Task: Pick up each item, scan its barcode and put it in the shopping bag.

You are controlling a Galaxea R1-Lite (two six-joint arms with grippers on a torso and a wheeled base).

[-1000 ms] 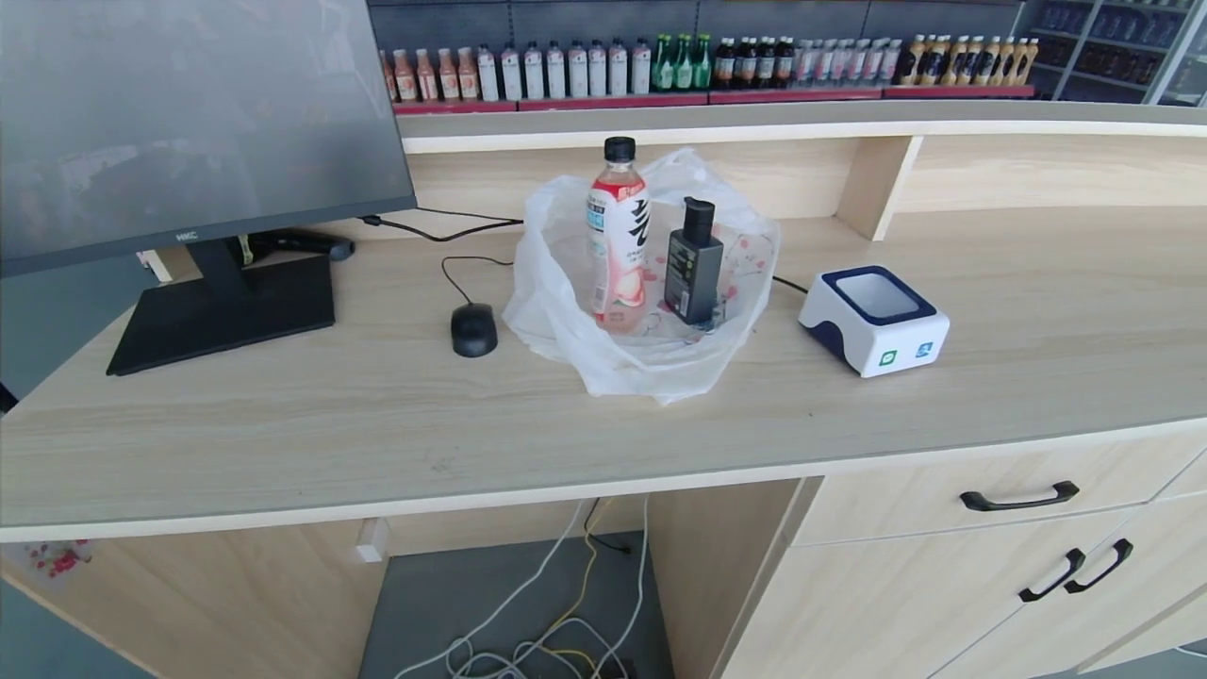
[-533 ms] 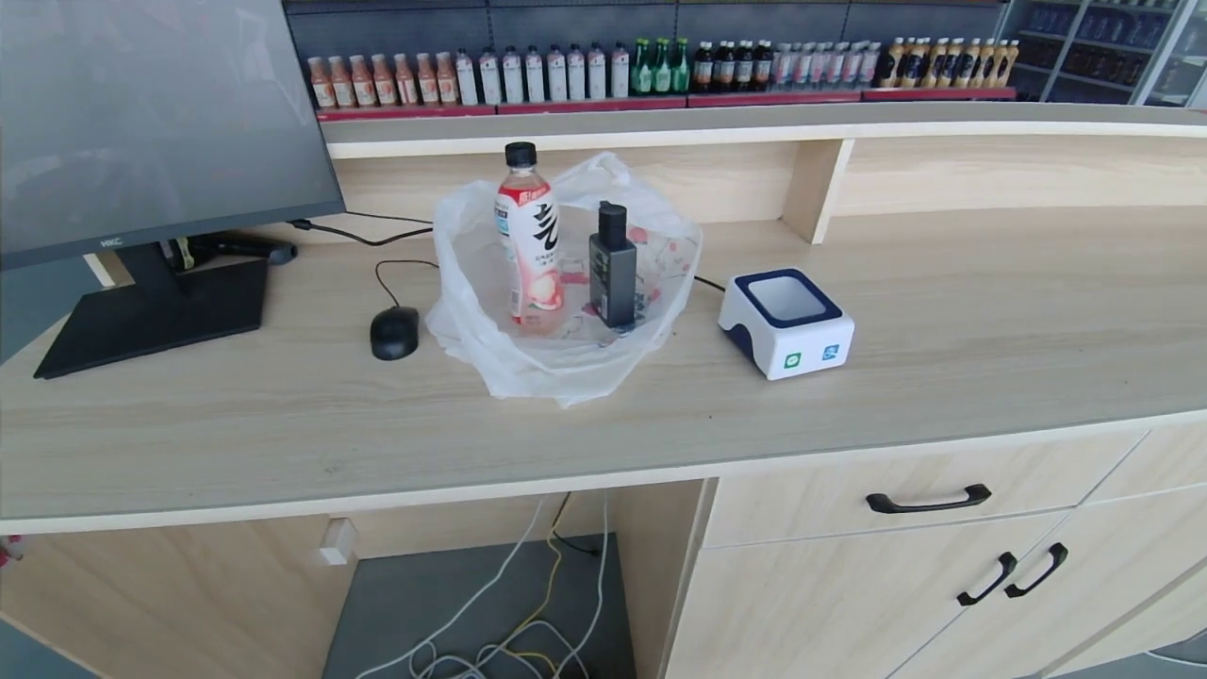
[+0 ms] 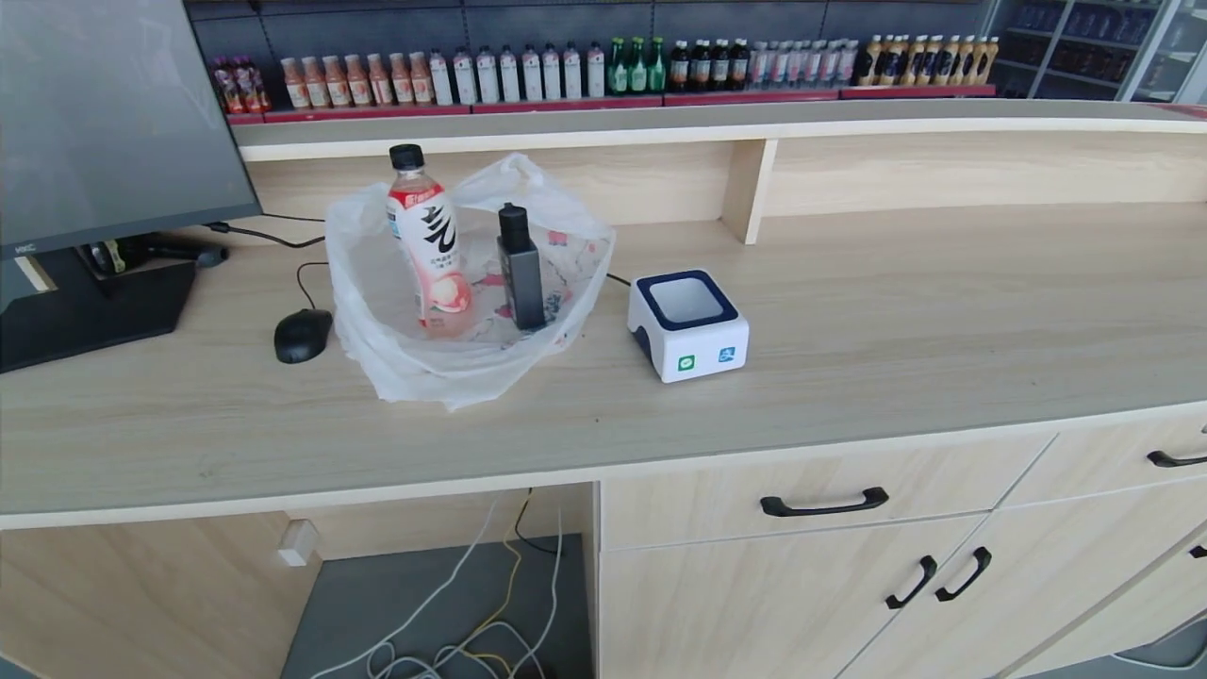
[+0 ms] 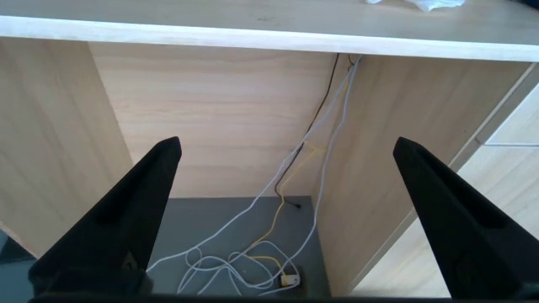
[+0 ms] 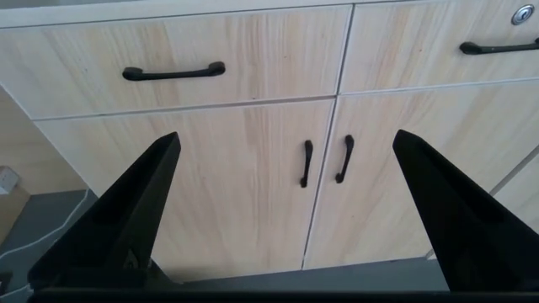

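Heads up, both items are already in the shopping bag [image 3: 443, 372] on your counter [image 3: 896, 302]. The pink drink bottle [image 3: 424, 245] and the dark pump bottle [image 3: 520, 269] stand upright in it side by side. The scanner [image 3: 688, 325] sits just beside the bag on its right, and the mouse [image 3: 302, 335] is on its left. Your left gripper [image 4: 286, 143] is spread wide with nothing in it, facing the cables [image 4: 253, 252] under the counter. Your right gripper [image 5: 286, 135] is the same, wide apart and empty, facing the drawer handle [image 5: 173, 73] and cabinet doors [image 5: 253, 185].
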